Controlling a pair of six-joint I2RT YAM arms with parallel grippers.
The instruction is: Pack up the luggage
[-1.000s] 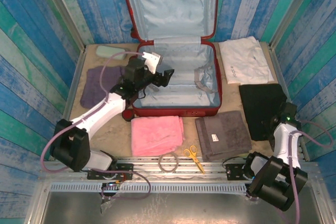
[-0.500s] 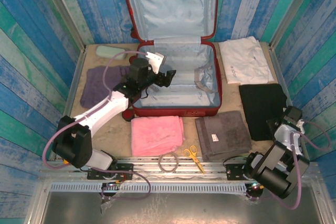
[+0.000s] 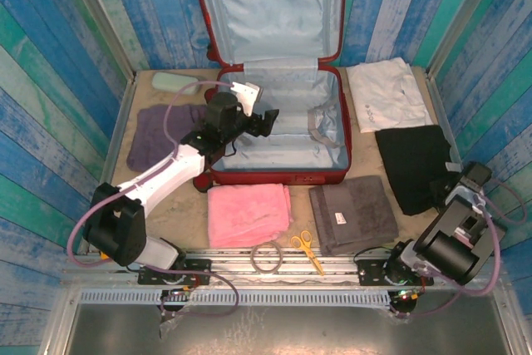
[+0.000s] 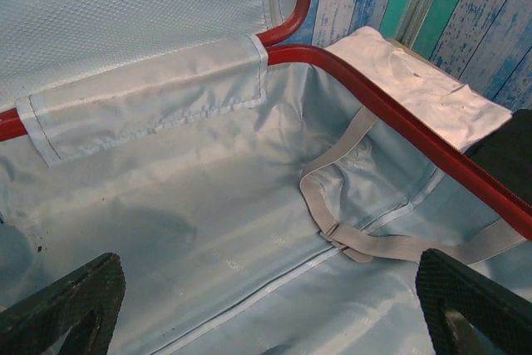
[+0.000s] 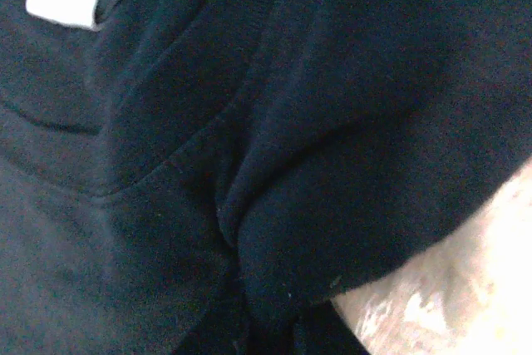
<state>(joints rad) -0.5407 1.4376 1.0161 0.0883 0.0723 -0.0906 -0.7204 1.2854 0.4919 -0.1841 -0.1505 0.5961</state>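
My left tool (image 3: 259,120) hangs just inside the left side of the suitcase (image 3: 278,174), and on its wrist camera the two fingers (image 4: 71,301) stand wide apart with nothing between them, so it is open and empty. Below it I see only pale lining and the grey strap (image 4: 366,243) lying loose across the floor of the case. My right tool (image 3: 457,189) sits at the near right corner of the black garment (image 3: 411,164). Its wrist view is pressed up against dark cloth that gathers into a tight fold at the bottom edge. That looks to me like a pinch, and the fingers are buried in the fabric and closed on it. The suitcase lies open in the middle of the worktop (image 3: 166,197), lid propped up against the back wall. By my reading the packing has barely begun, since the case holds nothing. Everything is waiting outside it: the white shirt (image 3: 386,93) to the right of the case, the black garment in front of that, a grey towel (image 3: 353,214) and a pink towel (image 3: 248,214) along the near side, a purple cloth (image 3: 154,130) and a pale green item (image 3: 174,81) to the left, and scissors (image 3: 306,248) beside a loop of band (image 3: 267,257) at the front rail.
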